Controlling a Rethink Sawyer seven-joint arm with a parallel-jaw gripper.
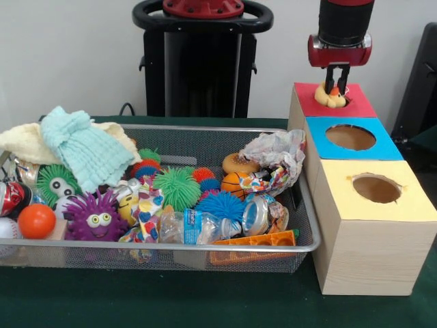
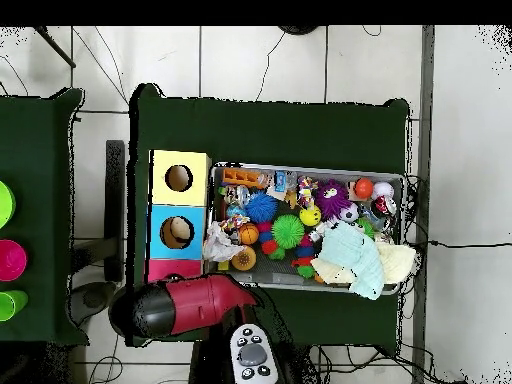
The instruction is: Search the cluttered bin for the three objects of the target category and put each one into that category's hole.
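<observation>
My gripper (image 1: 337,87) hangs straight down over the red-topped box (image 1: 362,104) at the back right. Its fingers are shut on the head of the yellow duck (image 1: 329,98), which sits in the mouth of the red box's hole and hides most of it. In the overhead view the red arm (image 2: 195,305) covers the gripper and the duck, and only an edge of the red box (image 2: 170,270) shows. The wire mesh bin (image 1: 205,247) lies left of the boxes, full of clutter. I cannot pick out the tiger or the bear; an orange-brown rounded thing (image 1: 239,162) lies near the bin's back right.
The blue-topped box (image 1: 386,147) and the yellow-topped box (image 1: 369,232) stand in a row in front of the red one. The bin holds spiky puffer balls (image 1: 95,217), a pale green cloth (image 1: 82,150), crumpled paper (image 1: 276,152), a plastic bottle (image 1: 198,227) and an orange ball (image 1: 36,221).
</observation>
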